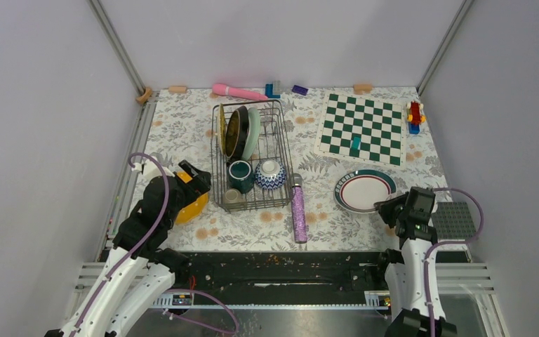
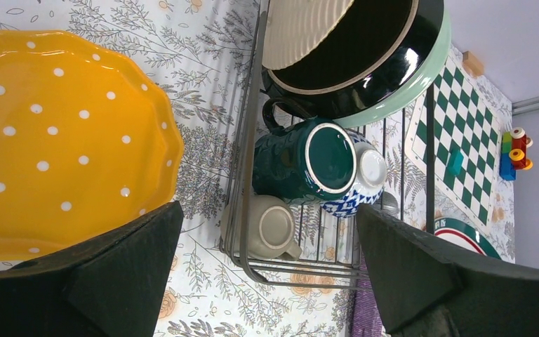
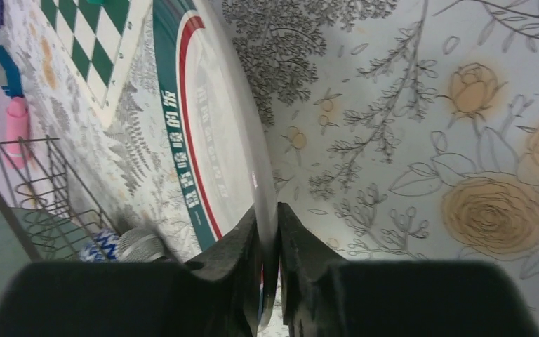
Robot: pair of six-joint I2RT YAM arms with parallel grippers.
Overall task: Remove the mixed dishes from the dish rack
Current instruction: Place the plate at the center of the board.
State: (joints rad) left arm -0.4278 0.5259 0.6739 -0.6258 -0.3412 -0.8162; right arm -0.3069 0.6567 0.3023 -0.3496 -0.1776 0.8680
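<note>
The black wire dish rack [image 1: 215,163] holds upright plates: a yellowish one, a dark one [image 1: 236,132] and a pale green one [image 1: 253,131]. In front of them sit a dark teal mug [image 1: 239,175], a patterned bowl [image 1: 270,174] and a small greyish cup [image 1: 232,197]. A yellow dotted plate [image 1: 192,206] lies on the table left of the rack. My left gripper [image 1: 196,180] is open and empty between that plate [image 2: 63,140] and the rack's near corner [image 2: 242,210], above the cup [image 2: 270,228]. My right gripper [image 1: 387,208] is shut on the near rim of the white green-red-rimmed plate [image 1: 363,189], which is tilted, its near rim raised off the table [image 3: 203,126].
A glittery purple cylinder [image 1: 298,209] lies just right of the rack. The green-white chessboard [image 1: 363,128] with a teal piece lies at the back right, a toy [image 1: 414,116] beside it. A pink object [image 1: 238,91] lies behind the rack. A grey baseplate [image 1: 453,219] is at the right edge.
</note>
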